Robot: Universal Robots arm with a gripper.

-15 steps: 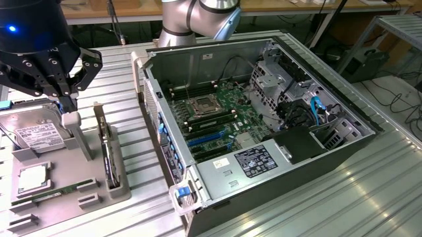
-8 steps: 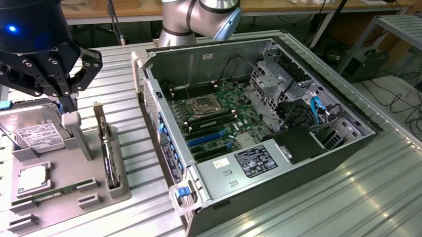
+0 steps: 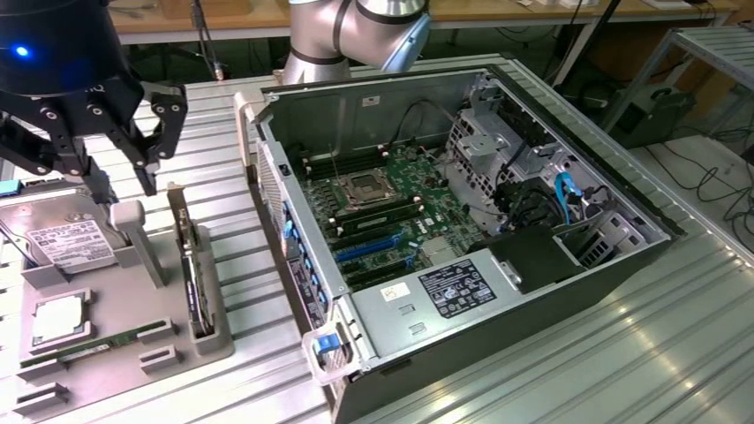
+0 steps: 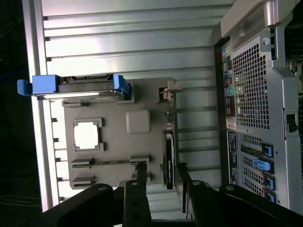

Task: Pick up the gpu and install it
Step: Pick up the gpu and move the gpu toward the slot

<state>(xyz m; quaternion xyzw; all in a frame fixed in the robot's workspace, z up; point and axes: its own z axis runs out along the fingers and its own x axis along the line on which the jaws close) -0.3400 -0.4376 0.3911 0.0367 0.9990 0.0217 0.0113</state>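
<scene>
Currently gpu (image 3: 189, 265) stands edgewise in grey holder (image 3: 118, 305): thin dark card, pale bracket end. Gripper (image 3: 125, 181) hovers above it, fingers apart.

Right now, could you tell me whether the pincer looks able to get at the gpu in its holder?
Probably yes. The pincer hangs open above the grey holder. The gpu stands on edge there with its top edge bare, and nothing lies between them.

One gpu (image 4: 168, 161); one hard drive (image 3: 65, 238)
</scene>
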